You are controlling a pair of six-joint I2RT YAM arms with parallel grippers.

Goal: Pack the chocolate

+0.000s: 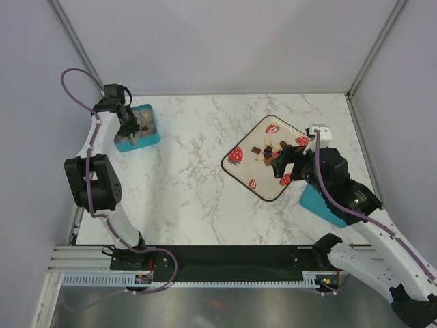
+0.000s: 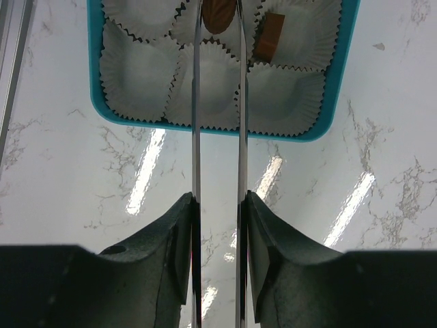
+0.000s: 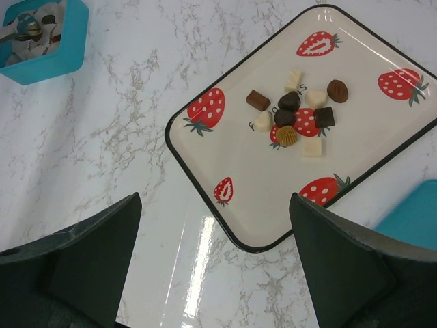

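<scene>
My left gripper (image 2: 218, 198) holds thin metal tongs (image 2: 196, 137), whose two blades reach out over a teal box (image 2: 328, 102) lined with white paper cups. A round brown chocolate (image 2: 218, 15) sits between the blades near their tips, over a cup. A squarish mid-brown piece (image 2: 270, 37) lies in the cup to its right. In the top view the left gripper (image 1: 127, 121) hangs over that box (image 1: 151, 133). Several more chocolates (image 3: 295, 109) are heaped on a strawberry-print tray (image 3: 273, 198). My right gripper (image 3: 215, 225) stands open and empty above the tray's near corner.
A teal lid (image 1: 319, 203) lies on the marble table right of the tray (image 1: 263, 174), partly under my right arm; its corner (image 3: 413, 219) shows in the right wrist view. The box (image 3: 48, 51) is far off to the left. Grey walls close in the table.
</scene>
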